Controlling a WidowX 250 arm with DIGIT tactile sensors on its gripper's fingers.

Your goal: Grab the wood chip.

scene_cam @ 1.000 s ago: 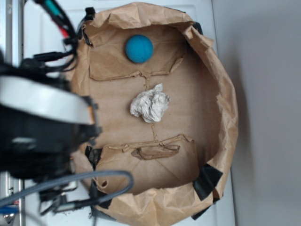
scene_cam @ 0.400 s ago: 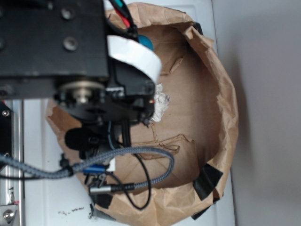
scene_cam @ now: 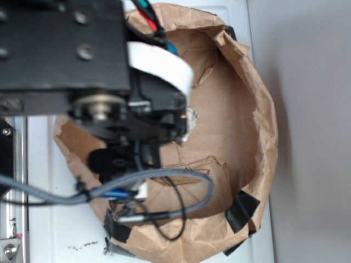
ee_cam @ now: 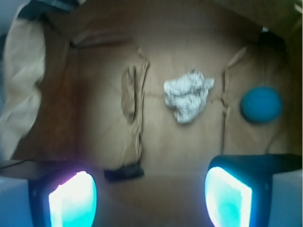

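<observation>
Gripper (ee_cam: 151,196) wide open, high above the bag floor, nothing held

In the wrist view, left to right: the wood chip (ee_cam: 129,93) lies flat at about ten o'clock, beside a torn paper seam (ee_cam: 140,113) of like colour; the paper wad (ee_cam: 188,94) sits at one o'clock; the teal ball (ee_cam: 261,104) at two; the risk, as I judge it, is a descent centred on the wad, or pads scraping the seam; against a second ago, the arm (scene_cam: 66,55) now covers more of the ball and wad in the exterior view

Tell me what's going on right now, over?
Gripper open, empty, high over the paper-lined bin. Flat brown wood chip untouched. Crumpled whitish paper wad beside it, apart.
</observation>
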